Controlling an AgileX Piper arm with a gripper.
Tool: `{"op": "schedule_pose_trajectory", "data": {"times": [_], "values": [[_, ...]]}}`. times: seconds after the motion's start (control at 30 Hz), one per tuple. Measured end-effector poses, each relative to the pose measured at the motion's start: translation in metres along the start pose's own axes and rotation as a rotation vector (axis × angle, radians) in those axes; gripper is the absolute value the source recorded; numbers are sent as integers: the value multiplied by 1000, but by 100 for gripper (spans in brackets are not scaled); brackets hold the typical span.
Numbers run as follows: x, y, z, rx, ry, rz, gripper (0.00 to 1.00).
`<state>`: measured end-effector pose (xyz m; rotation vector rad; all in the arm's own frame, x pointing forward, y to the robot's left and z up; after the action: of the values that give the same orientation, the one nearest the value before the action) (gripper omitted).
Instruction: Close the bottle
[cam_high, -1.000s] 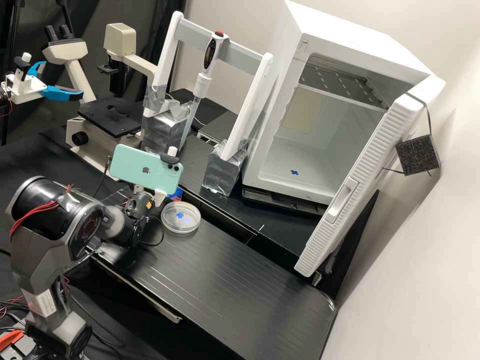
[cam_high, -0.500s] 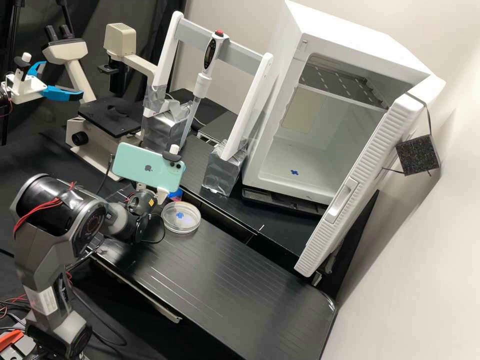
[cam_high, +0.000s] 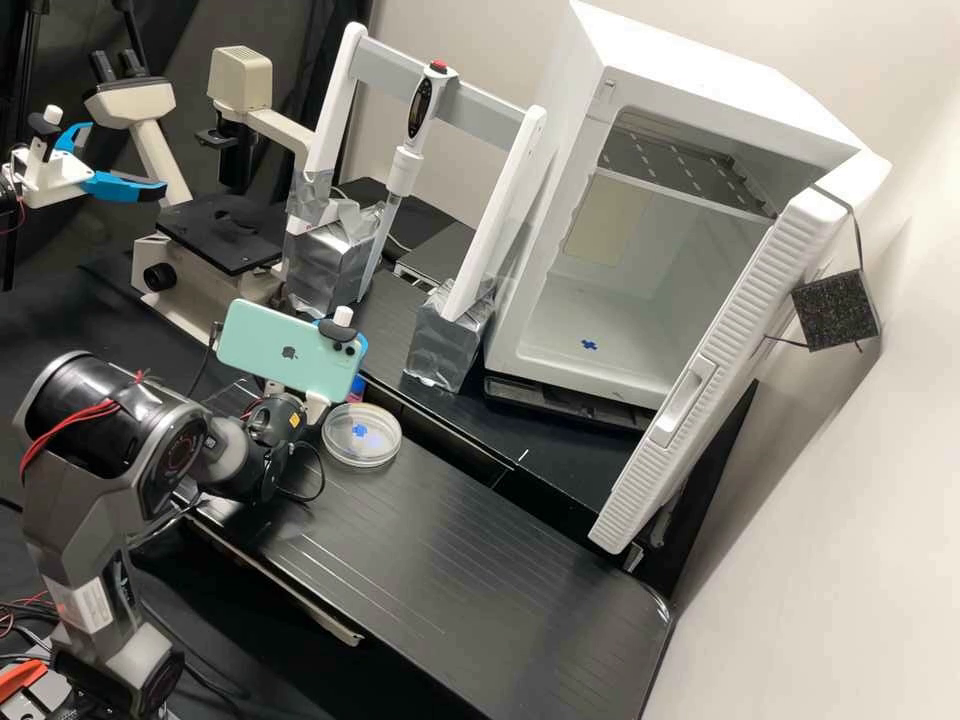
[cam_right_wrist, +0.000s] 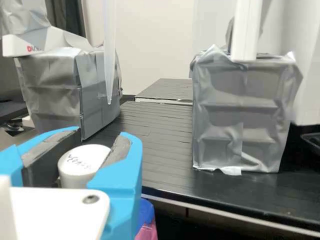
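In the high view the gripper (cam_high: 343, 335) is behind the green phone at the bench's left part, with blue finger parts peeking past it. In the wrist view the gripper (cam_right_wrist: 100, 134) is shut on a white cap (cam_right_wrist: 82, 162) with handwriting on its top. The pads stand at the cap's two sides. A blue and pink bottle (cam_right_wrist: 147, 220) shows partly below the fingers; in the high view a small part of the bottle (cam_high: 357, 384) shows under the phone's right end. Whether the cap touches the bottle's neck is hidden.
A clear dish (cam_high: 362, 435) lies just right of the wrist. Foil-wrapped supports (cam_right_wrist: 240, 115) and a hanging pipette (cam_high: 405, 165) stand behind. An open white incubator (cam_high: 610, 330) is at the right, a microscope (cam_high: 215, 235) at the back left.
The wrist and phone rose slightly to the right, then came back down and left. Blue parts of the gripper now show above and beside the phone.
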<state>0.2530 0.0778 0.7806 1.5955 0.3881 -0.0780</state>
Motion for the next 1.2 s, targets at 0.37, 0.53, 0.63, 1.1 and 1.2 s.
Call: {"op": "schedule_pose_trajectory", "data": {"times": [0.37,0.53,0.63,1.1,1.2], "values": [[-1,1,1,-1,4,7,100],[-1,1,1,0,4,9,100],[-2,-1,2,2,-2,3,100],[-23,6,-1,-5,24,29,100],[-32,9,-2,1,39,33,100]]}}
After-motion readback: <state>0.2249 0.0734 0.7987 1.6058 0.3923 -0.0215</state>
